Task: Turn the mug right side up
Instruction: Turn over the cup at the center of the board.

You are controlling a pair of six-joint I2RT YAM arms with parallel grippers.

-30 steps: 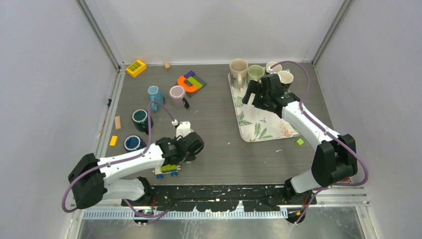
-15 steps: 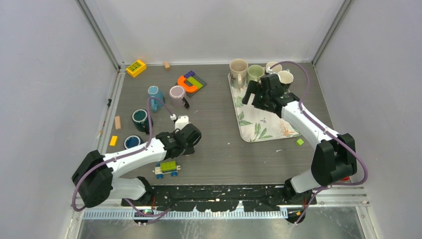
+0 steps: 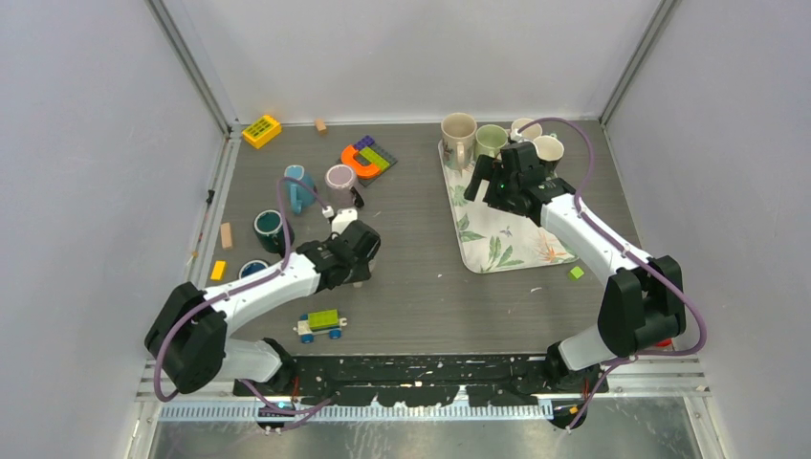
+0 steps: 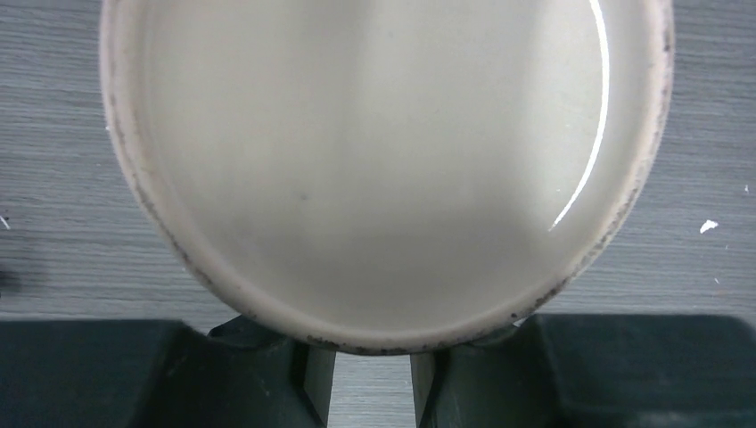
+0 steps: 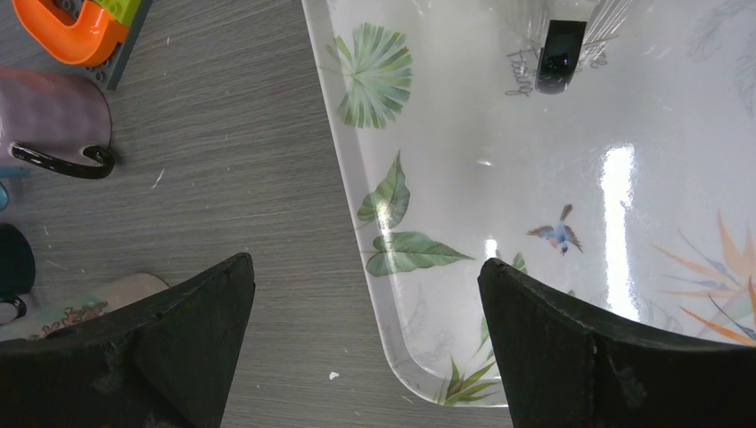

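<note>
Left wrist alone shows inside the mug (image 4: 374,160) — left gripper (image 4: 373,379) clamps it; right gripper (image 5: 364,272) gapes.

Leaf-patterned tray (image 3: 497,239) at right, toy car (image 3: 320,323) near front, yellow brick (image 3: 262,130) far left.

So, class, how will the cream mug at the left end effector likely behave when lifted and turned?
The mug looks like glazed ceramic: probably rigid, but it could chip if dropped. Its glossy inside suggests slippery walls. The left end effector meets it only near the rim, so it may swing when turned.
</note>
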